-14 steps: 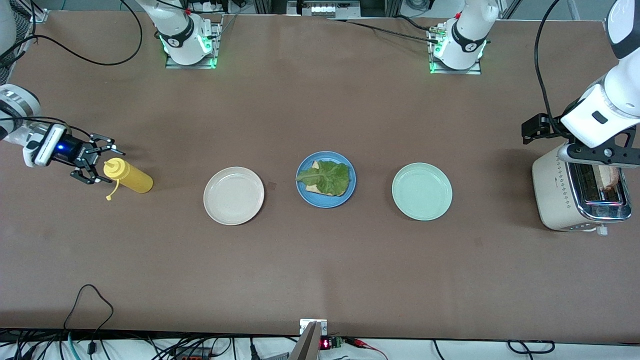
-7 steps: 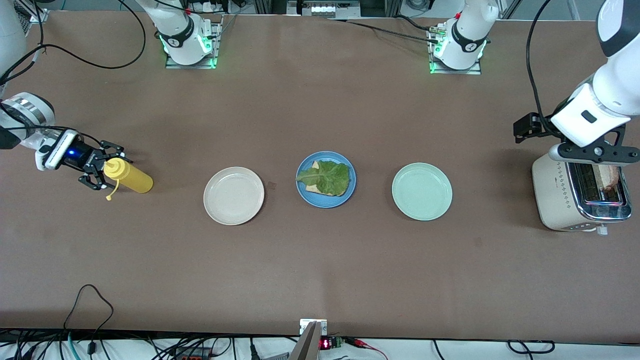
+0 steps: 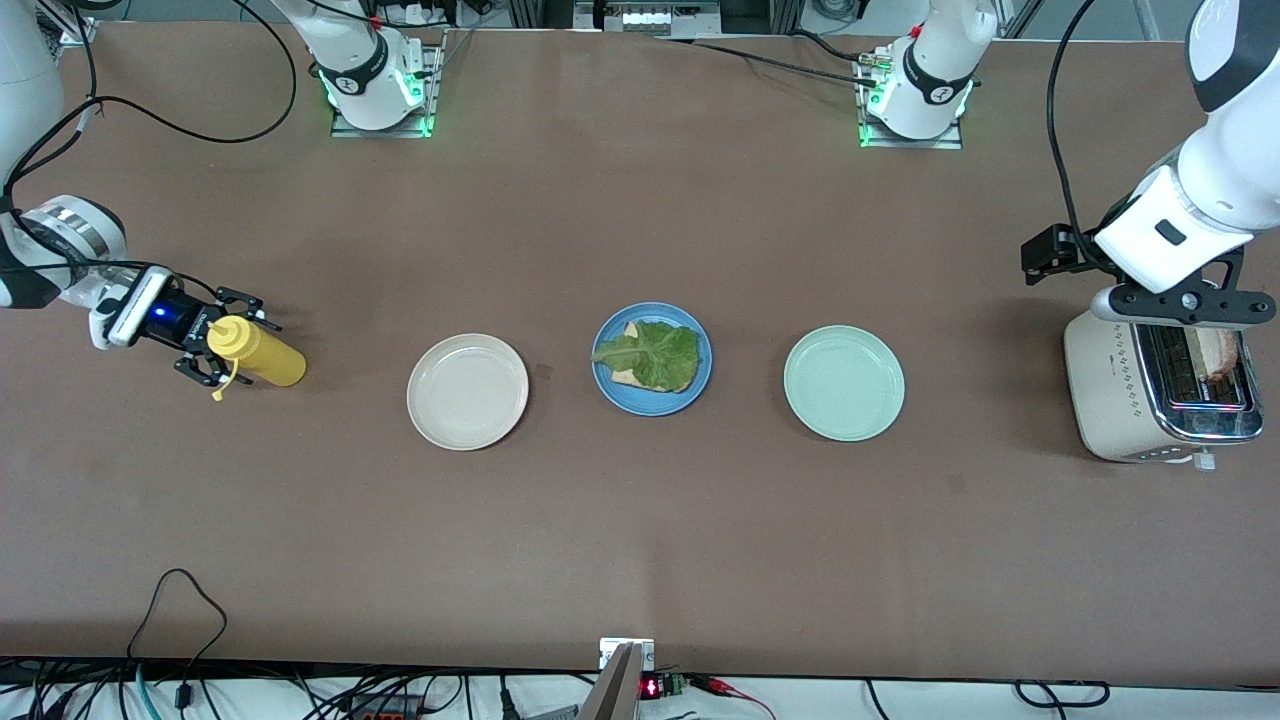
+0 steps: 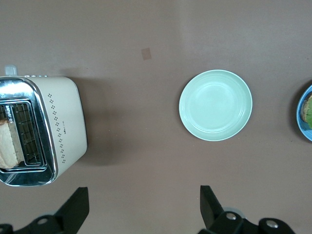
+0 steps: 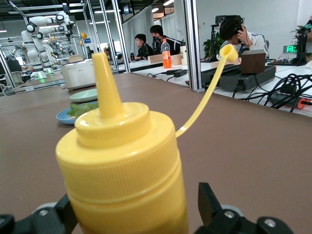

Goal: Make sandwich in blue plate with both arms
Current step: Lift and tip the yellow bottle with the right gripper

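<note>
Right tool (image 3: 222, 348) has advanced, spread around the yellow squeeze bottle's (image 3: 256, 352) cap; left tool (image 4: 141, 207), spread, waits above the toaster (image 3: 1150, 390); grip lower, on the body.

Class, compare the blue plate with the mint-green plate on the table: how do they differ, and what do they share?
The blue plate is medium blue; the mint-green plate is pale green. The blue plate carries a bread slice topped with a lettuce leaf; the mint-green plate holds nothing. The blue plate sits mid-table, the mint-green plate toward the left arm's end, nearer the toaster. Both are round, shallow and rimmed.
</note>
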`<state>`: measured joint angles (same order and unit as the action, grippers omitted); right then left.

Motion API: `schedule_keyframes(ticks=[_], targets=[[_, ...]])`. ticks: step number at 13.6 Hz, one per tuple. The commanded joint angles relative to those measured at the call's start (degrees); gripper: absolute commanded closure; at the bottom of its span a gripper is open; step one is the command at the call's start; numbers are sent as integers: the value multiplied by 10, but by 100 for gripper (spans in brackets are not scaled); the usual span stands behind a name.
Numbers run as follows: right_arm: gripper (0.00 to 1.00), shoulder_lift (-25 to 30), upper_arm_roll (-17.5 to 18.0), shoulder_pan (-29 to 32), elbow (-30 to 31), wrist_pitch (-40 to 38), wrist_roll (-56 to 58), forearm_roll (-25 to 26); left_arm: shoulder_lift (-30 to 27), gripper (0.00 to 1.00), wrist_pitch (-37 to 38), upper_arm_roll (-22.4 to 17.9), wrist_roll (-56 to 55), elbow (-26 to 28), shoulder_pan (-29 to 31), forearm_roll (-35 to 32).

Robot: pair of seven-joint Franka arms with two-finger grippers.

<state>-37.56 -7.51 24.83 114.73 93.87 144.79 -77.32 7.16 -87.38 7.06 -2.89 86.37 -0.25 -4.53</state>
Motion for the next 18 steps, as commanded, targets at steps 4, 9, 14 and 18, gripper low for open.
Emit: schedule_keyframes(ticks=[4, 9, 14, 18], targets=[[60, -8, 9, 5, -3, 3, 9, -5, -7, 0, 12, 3, -3, -4, 3, -12], [95, 13, 10, -13, -12, 20, 0, 13, -7, 0, 12, 3, -3, -4, 3, -12], [100, 120, 10, -78, -22, 140, -112, 143, -7, 0, 13, 3, -3, -4, 3, -12], [100, 182, 10, -194, -31, 236, -260, 257, -7, 0, 14, 3, -3, -4, 3, -12]])
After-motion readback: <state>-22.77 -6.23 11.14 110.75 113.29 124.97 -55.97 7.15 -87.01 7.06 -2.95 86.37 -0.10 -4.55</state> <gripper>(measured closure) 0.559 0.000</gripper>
